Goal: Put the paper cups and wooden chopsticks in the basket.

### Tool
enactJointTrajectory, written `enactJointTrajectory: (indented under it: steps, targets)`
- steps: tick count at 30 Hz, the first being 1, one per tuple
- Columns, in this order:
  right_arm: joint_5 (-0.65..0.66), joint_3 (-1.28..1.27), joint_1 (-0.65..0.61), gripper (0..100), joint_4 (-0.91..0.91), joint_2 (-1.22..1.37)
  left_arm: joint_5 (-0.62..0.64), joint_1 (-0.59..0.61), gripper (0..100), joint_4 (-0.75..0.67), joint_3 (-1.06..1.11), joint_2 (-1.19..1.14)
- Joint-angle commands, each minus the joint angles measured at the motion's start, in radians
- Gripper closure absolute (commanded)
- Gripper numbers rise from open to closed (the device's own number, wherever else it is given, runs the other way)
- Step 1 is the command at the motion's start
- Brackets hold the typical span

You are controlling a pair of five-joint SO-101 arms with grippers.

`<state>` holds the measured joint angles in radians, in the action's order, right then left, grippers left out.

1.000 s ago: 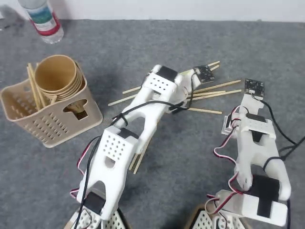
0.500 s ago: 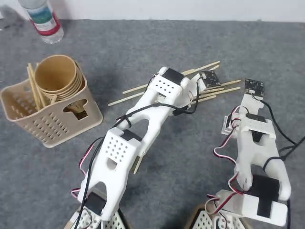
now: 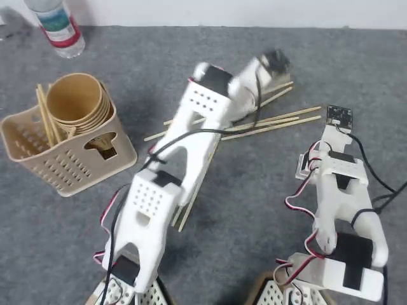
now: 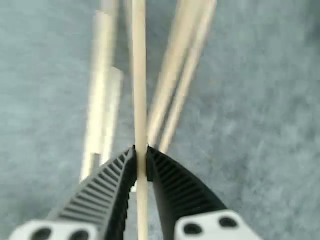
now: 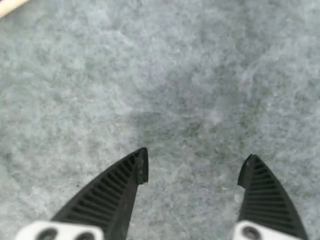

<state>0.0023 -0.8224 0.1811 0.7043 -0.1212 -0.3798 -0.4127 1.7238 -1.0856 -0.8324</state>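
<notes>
High view: the basket (image 3: pixel 38 162) is sitting at about 9 o'clock on the grey bench (image 3: pixel 254 210), with the stacked paper cups (image 3: pixel 75 96) standing inside it and a few chopsticks in the basket (image 3: pixel 43 113) leaning upright against the cups' 9 o'clock side. The loose chopsticks (image 3: pixel 289 119) are lying fanned on the bench across the middle of the scene, their 9 o'clock tips just beside the basket. The left arm (image 3: pixel 191 127) is stretching from 6 o'clock across this pile, its wrist end hanging over the pile's 12 o'clock edge. The right arm (image 3: pixel 340 184) is standing at 4 o'clock, its wrist end just beside the 4 o'clock tips of the pile. A bottle (image 3: pixel 58 27) is standing at 11 o'clock.

Left wrist view: the left gripper (image 4: pixel 141 150) is pinching a single chopstick (image 4: pixel 139 75), its jaws pressed together on the stick. The stick is running straight out ahead of the fingertips and back between the jaws. Beneath it, blurred, the other sticks (image 4: pixel 186 65) are lying on the bench.

Right wrist view: the right gripper (image 5: pixel 197 165) is hanging spread wide over the bench, with only grey surface showing between its jaws. The tip of one chopstick (image 5: pixel 9 5) is showing well ahead of it, apart from both jaws.
</notes>
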Motion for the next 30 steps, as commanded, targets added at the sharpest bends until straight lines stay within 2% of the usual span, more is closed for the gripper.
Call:
enactJointTrajectory:
  steps: [1, 5, 10, 13, 18, 22, 26, 30]
  targets:
    - [-0.009, 0.057, 0.005, 70.0, 0.002, -0.004, 0.091, 0.008, 99, 0.034, -0.025, 0.290]
    - [-0.008, 0.057, 0.005, 70.0, 0.002, -0.004, 0.158, 0.011, 99, 0.032, 0.021, 0.502]
    - [-0.006, 0.057, 0.004, 70.0, 0.002, -0.004, 0.288, 0.078, 99, 0.032, 0.065, 0.798]
    - [-0.006, 0.057, 0.004, 70.0, 0.002, -0.004, 0.315, 0.209, 99, 0.029, 0.096, 0.950]
    - [-0.003, 0.057, -0.025, 70.0, 0.002, -0.004, 0.334, 0.549, 99, 0.018, 0.162, 1.132]
    - [-0.003, 0.057, -0.025, 70.0, 0.002, -0.004, 0.334, 0.750, 99, 0.008, 0.223, 1.237]
    - [-0.002, 0.057, -0.025, 70.0, 0.004, -0.004, 0.336, 0.852, 99, -0.031, 0.348, 1.326]
    - [-0.002, 0.057, -0.027, 70.0, 0.005, -0.004, 0.374, 0.859, 99, -0.083, 0.519, 1.445]
